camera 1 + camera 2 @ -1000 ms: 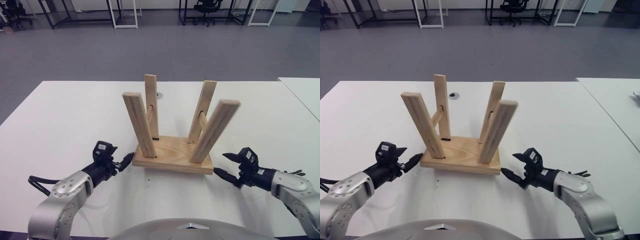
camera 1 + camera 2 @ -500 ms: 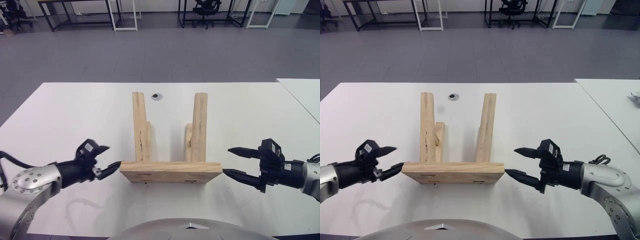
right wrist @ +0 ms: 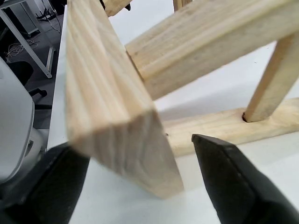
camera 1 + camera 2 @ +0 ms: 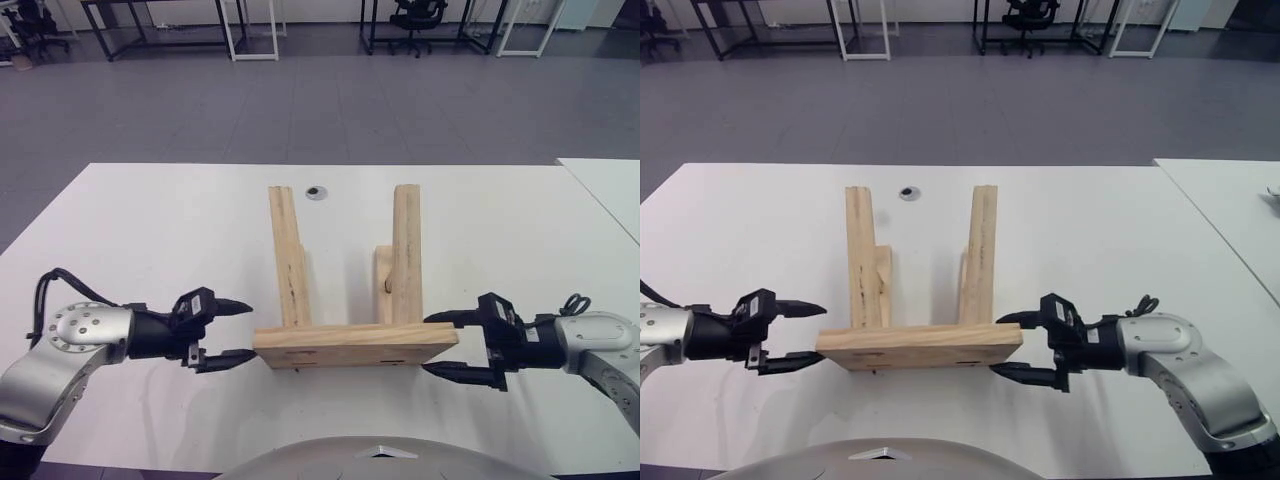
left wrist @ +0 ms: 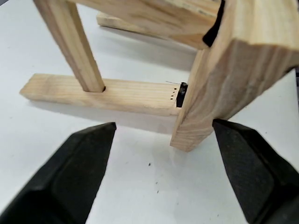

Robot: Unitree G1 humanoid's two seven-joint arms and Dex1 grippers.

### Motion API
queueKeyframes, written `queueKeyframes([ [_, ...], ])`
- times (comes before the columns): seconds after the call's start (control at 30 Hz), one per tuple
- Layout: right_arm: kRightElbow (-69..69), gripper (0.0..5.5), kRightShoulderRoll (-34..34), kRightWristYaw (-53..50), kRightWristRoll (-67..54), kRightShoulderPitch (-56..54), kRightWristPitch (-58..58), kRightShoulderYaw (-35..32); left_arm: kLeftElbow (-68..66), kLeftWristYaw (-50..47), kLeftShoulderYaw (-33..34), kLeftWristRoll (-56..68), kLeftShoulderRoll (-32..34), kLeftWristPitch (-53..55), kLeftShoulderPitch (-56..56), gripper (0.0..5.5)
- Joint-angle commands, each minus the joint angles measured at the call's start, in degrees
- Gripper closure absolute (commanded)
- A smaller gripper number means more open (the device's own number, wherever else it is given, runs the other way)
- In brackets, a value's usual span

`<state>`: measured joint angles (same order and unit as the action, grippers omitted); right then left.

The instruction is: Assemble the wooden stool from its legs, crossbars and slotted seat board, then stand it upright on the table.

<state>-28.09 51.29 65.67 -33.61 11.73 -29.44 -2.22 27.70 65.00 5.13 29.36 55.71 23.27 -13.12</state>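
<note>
Table (image 4: 120, 220): broad bare room to every side.
Stool (image 4: 400, 250): lies on its side mid-table; rigid wood, likely hefty, joints may loosen.
Seat board (image 4: 355, 345): on edge nearest the robot; short ends look the best hold.
Left gripper (image 4: 250, 331): jaws spread at left end.
Right gripper (image 4: 428, 344): jaws spread astride right end.

Pale wooden stool (image 4: 345, 300), assembled, tipped on its side on the white table (image 4: 140, 230). Rectangular seat board (image 4: 355, 346) stands on edge at the near side. Legs (image 4: 288, 255) point away, joined by thin crossbars (image 5: 80, 53).
</note>
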Motion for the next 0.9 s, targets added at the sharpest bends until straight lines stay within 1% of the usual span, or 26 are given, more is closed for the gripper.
queueKeyframes([
  [0.03, 0.0, 2.33, -1.2, -1.3, 0.9, -2.5, -0.3, 2.3, -0.4, 0.8, -1.7, -0.2, -0.2, 0.2, 2.3, 2.2],
  [0.07, 0.1, 2.59, -1.3, -1.4, 1.0, -2.8, -0.3, 2.9, -0.6, 1.2, -2.0, -0.5, -0.1, -0.1, 2.1, 2.45],
  [0.13, 0.7, 2.98, -1.2, -1.4, 1.4, -3.0, 0.0, 3.4, -1.2, 2.2, -2.1, -1.8, 0.8, -1.3, 1.0, 2.67],
  [0.23, 1.9, 3.49, -0.8, -1.2, 2.0, -3.0, 0.5, 3.3, -2.2, 5.4, 0.1, -2.8, 3.6, -2.9, -1.6, 2.67],
  [0.3, 2.7, 3.68, -0.7, -1.0, 2.9, -2.9, 1.3, 3.7, -1.4, 7.8, 1.6, -1.5, 5.0, -2.8, -3.1, 2.67],
  [0.37, 3.0, 3.75, -1.0, -1.0, 3.4, -3.2, 1.8, 4.2, -0.7, 7.1, 0.6, -1.3, 3.5, -2.6, -1.5, 2.67],
  [0.47, 3.0, 3.77, -1.1, -0.1, 3.5, -4.3, 2.6, 5.1, -3.6, 2.8, -3.6, -5.6, -1.0, -5.1, 3.8, 2.67],
  [0.6, 3.8, 3.81, -0.3, 1.6, 3.8, -6.0, 3.4, 5.6, -6.1, 2.5, -5.1, -6.6, -1.9, -5.3, 7.0, 2.67],
  [0.77, 5.0, 3.85, -0.6, 4.1, 5.5, -9.2, 4.8, 7.6, -4.6, 4.7, -9.6, -4.8, -3.3, -4.5, 9.6, 2.67],
  [0.9, 5.8, 3.9, -0.8, 5.5, 6.0, -10.5, 5.8, 8.5, -8.2, 4.4, -12.0, -7.7, -4.7, -6.4, 13.0, 2.67],
])
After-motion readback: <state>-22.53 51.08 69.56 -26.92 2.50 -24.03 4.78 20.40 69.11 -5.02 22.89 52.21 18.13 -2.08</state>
